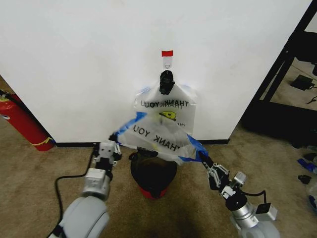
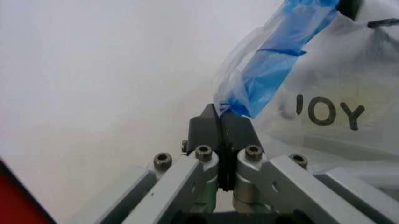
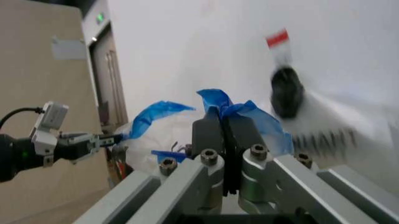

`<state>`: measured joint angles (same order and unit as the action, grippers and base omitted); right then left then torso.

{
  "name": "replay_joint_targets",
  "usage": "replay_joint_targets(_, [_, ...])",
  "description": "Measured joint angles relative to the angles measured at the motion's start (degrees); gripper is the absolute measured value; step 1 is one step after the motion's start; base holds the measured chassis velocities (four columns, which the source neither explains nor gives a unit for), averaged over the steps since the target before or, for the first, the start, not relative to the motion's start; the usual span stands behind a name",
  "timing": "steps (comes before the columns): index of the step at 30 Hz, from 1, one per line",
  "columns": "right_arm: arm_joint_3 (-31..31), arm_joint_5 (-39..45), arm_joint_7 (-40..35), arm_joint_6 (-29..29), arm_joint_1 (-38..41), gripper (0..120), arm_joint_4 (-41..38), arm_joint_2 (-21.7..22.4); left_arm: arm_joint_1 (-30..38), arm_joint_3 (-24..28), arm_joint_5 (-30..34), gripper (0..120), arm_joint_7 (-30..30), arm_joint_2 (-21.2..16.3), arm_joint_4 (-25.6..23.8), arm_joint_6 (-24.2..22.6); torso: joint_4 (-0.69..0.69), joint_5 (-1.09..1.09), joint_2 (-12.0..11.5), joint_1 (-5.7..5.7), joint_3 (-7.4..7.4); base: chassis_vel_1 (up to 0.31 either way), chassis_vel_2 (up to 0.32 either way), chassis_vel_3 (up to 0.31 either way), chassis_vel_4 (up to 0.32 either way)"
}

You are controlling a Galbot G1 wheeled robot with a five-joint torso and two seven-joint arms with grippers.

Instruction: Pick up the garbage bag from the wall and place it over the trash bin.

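Observation:
The clear "THANK YOU" garbage bag is stretched between my two grippers, just above the small black trash bin with its red base. My left gripper is shut on the bag's blue handle strip, its fingertips pinching the plastic. At the bag's other side, my right gripper is shut on the second blue strip. Behind stands the white wall with a red tape strip and a small hook.
More same-printed bags hang from a black clip under the hook. A red fire extinguisher leans by the wall at the left. A black shelf frame stands at the right. Beige carpet surrounds the bin.

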<state>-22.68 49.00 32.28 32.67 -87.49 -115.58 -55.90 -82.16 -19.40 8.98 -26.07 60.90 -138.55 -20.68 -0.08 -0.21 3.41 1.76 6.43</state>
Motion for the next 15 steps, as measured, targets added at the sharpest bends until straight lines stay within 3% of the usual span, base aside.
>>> replay_joint_targets(6, [0.21,0.2,-1.79,-1.46,2.35,0,-2.83,0.91,-2.29,-2.4,0.69,0,-0.04,0.5,-3.7,-2.4,-0.01,0.0,0.0,0.0,0.0,0.0,0.0,0.0,0.0])
replay_joint_targets(15, [-0.21,1.06,-3.55,-2.04,3.68,0,-4.44,1.79,-4.46,-1.69,0.79,0,-0.17,2.9,-4.94,-2.66,-0.01,0.0,0.0,0.01,0.0,0.0,0.0,0.0,0.0])
